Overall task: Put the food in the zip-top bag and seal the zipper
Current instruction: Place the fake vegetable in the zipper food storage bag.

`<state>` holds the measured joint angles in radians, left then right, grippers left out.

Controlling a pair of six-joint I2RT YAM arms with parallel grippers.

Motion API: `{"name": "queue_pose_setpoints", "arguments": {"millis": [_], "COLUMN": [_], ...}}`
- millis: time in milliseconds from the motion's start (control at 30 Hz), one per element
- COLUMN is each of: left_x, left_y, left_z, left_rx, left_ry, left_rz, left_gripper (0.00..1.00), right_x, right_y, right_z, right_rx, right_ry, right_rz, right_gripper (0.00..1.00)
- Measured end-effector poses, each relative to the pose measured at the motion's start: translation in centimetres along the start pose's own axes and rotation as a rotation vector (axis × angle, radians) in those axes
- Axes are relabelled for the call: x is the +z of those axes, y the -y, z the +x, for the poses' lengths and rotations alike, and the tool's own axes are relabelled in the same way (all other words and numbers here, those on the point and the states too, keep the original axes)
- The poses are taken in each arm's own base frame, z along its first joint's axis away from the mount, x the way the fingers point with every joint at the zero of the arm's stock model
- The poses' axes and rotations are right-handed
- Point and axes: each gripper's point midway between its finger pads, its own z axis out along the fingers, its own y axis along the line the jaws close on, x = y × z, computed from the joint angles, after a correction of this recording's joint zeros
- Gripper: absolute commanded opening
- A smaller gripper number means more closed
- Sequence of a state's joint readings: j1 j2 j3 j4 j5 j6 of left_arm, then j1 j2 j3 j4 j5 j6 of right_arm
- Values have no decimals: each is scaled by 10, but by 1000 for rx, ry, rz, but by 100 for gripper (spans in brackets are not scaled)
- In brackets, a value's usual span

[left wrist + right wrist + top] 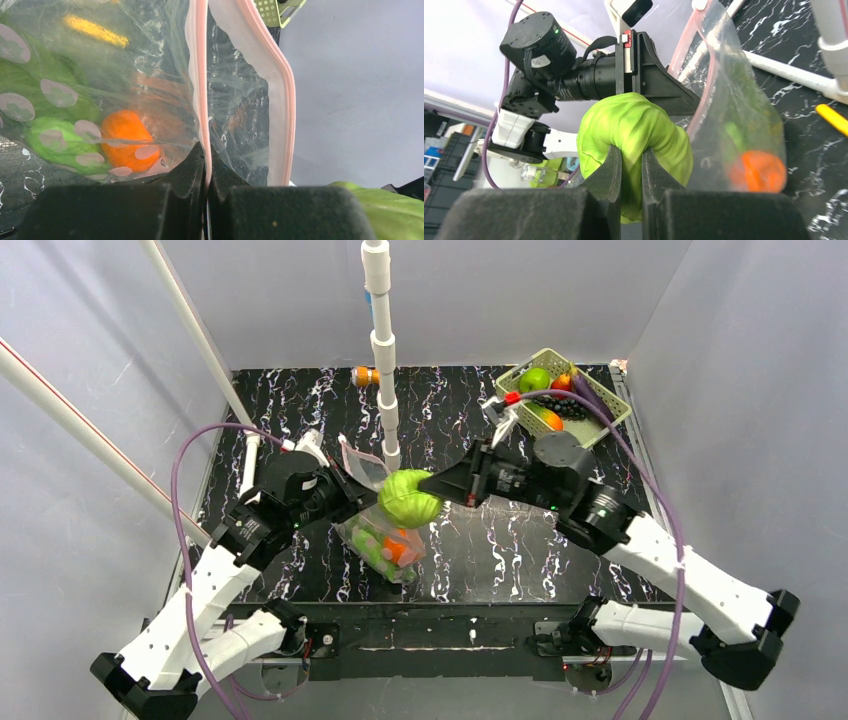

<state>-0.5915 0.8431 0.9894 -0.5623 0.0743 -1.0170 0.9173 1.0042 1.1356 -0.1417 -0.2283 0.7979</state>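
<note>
Green leafy food (634, 125) in right tool (630, 154), just beside zip-top bag (739, 100)

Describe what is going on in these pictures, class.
The left tool is shut on the zipper, holding the mouth of the zip-top bag open. The right tool grips a green leafy piece beside that mouth, not yet inside. An orange ball and green pieces already lie in the bag; more fruit sits in the basket.

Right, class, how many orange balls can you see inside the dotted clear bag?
1: an orange ball near the bottom of the zip-top bag, next to the green pieces. More may be hidden behind those greens.
</note>
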Motion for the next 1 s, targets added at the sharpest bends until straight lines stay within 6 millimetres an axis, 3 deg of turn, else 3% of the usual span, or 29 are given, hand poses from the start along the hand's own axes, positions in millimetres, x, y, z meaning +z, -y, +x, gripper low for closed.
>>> {"name": "queue_pose_setpoints", "arguments": {"millis": [233,500,800,1000], "left_x": [-3,-4,-5,-8], "left_y": [0,-3,-8,-14], "left_z": [1,1,2,5], "left_rx": [-14,-17,-20,-22], "left_ry": [5,9,8,-1], "left_rz": [12,5,-15,-38], "left_gripper": [0,0,0,0], "right_x": [46,72,82,83], "right_y": [5,21,2,10], "right_z": [2,-1,-1,9], "right_rx": [89,99,-225,-467], "right_ry": [17,53,91,100], "right_rz": [47,134,308,450], "right_gripper": [1,1,1,1]}}
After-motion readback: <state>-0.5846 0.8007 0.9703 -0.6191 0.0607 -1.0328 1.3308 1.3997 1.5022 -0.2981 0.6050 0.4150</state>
